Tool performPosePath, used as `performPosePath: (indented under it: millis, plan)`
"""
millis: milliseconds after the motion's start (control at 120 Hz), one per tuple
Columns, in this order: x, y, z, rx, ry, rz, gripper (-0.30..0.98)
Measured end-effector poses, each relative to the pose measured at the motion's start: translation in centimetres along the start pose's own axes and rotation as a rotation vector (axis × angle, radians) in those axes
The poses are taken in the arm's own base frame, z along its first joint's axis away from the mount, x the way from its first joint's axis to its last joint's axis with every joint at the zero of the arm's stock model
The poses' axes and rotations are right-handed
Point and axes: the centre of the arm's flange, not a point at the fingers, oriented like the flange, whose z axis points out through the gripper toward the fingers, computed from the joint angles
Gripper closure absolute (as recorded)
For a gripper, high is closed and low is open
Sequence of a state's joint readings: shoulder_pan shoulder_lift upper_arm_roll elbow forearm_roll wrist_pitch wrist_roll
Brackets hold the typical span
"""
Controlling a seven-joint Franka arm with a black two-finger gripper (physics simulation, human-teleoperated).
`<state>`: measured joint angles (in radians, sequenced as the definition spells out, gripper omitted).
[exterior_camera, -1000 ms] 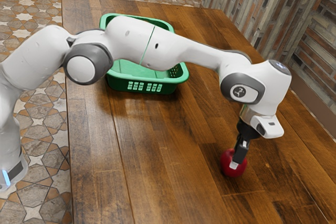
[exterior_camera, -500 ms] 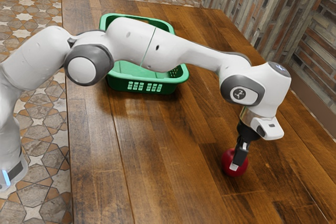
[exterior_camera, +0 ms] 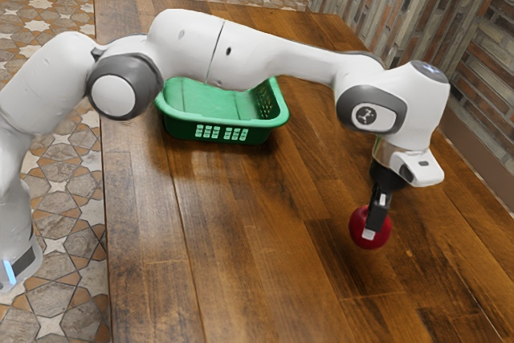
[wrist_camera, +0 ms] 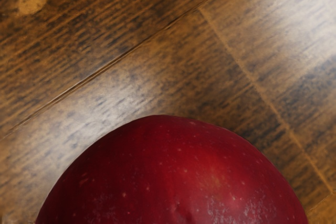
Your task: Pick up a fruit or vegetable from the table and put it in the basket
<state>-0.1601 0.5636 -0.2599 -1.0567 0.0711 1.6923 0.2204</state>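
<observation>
Apple (exterior_camera: 357, 226), red and round, is up in the air over the bench (exterior_camera: 241, 263), at four o'clock from the middle of the exterior view. The claw (exterior_camera: 370, 232) points down and pinches the apple, with one finger on the side we see. The basket (exterior_camera: 183, 128) is green and sits on the bench, at ten o'clock from the apple and well apart from it. The white arm (exterior_camera: 281, 58) comes in from nine o'clock and hides the back of the basket. In the wrist view, tiny pale dots show on the apple.
</observation>
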Motion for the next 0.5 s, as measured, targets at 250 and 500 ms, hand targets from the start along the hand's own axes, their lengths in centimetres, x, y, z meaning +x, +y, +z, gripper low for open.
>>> performPosePath:
  millis: [250, 500]
  plan:
    - [-5.6, -0.9, -14.1, 0.106, 0.099, -0.063, 0.15]
    - [-12.3, -7.5, -15.1, 0.121, -0.015, -0.235, 0.15]
